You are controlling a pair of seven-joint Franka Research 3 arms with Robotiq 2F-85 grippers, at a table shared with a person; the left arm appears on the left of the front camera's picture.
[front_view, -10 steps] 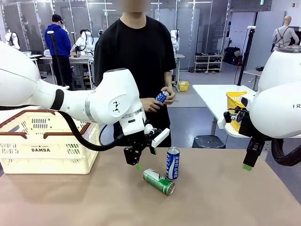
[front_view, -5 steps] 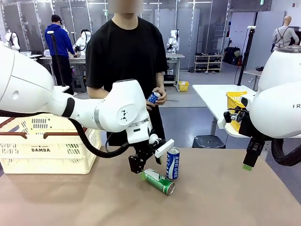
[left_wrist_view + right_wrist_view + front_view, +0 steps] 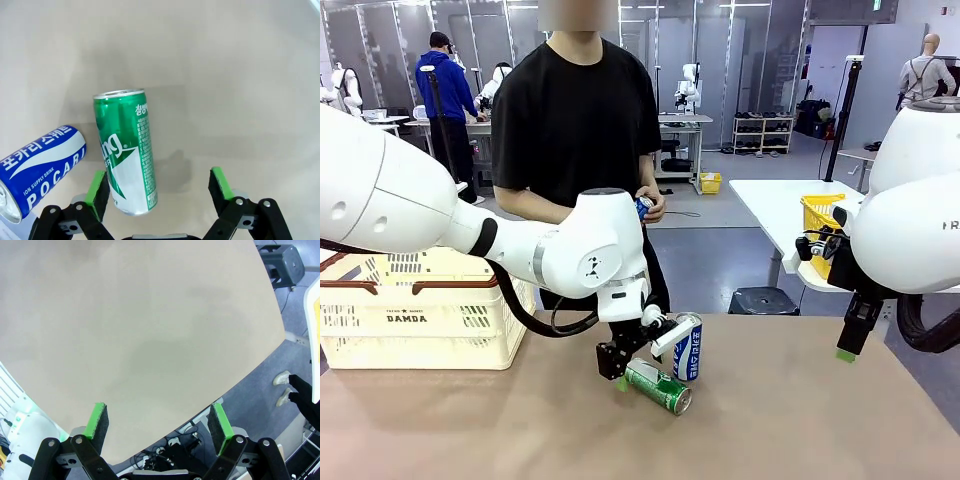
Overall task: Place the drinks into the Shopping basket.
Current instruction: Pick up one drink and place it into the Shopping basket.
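Risking a roll across the table [image 3: 800, 430], judging by the round green can [image 3: 125, 160] lying on its side, free to slide away if nudged by one pad ahead of the other. Standing well apart from the green can, the Shopping basket [image 3: 420, 320]; hence a long carry, and probably a drop on the way if pinched too near the can's end.

Hovering low over the green can with jaws spread wide and nothing held, the left gripper [image 3: 159, 191]; straddling the can's base end, yet off-centre, with one pad almost against the green wall and the other well clear of it. Raised and well away from the green can, the right gripper [image 3: 157, 422], likewise spread and empty.

Standing upright just beside the green can, a blue can [image 3: 688, 350], close behind the nearer pad and right by the wrist's white bracket [image 3: 665, 335]; easily tipped by any sideways correction. Farther off beyond the green can, a second blue can [image 3: 642, 207] in the person's hand [image 3: 655, 205].
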